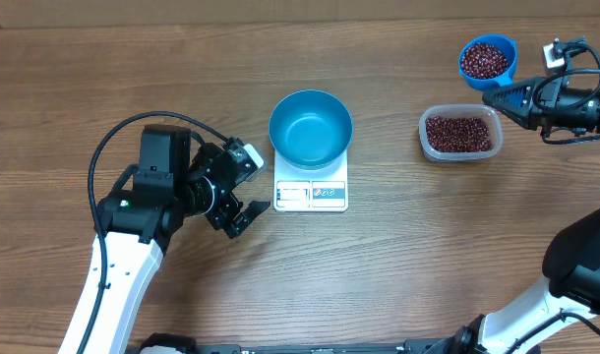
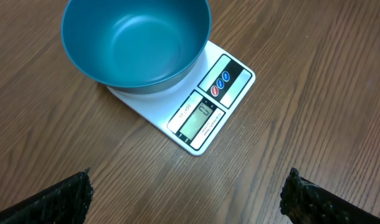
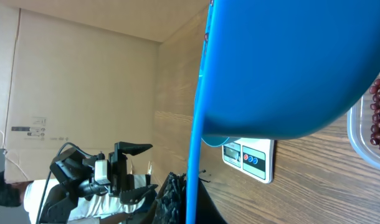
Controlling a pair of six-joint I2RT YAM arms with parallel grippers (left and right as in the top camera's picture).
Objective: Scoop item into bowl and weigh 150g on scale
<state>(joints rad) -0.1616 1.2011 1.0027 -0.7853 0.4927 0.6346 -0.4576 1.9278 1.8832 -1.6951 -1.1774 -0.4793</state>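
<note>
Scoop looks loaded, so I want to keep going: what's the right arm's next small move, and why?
Probably carry the scoop level, leftward toward the bowl. The right tool holds it full of beans beside the tub, while the bowl sits empty on the scale.

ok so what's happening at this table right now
The right gripper is shut on a blue scoop filled with red-brown beans, just beyond the clear tub that holds more of them. The teal bowl sits on the white scale mid-table and is empty, so nothing has been poured in yet. The left gripper is open beside the scale, holding nothing.
</note>
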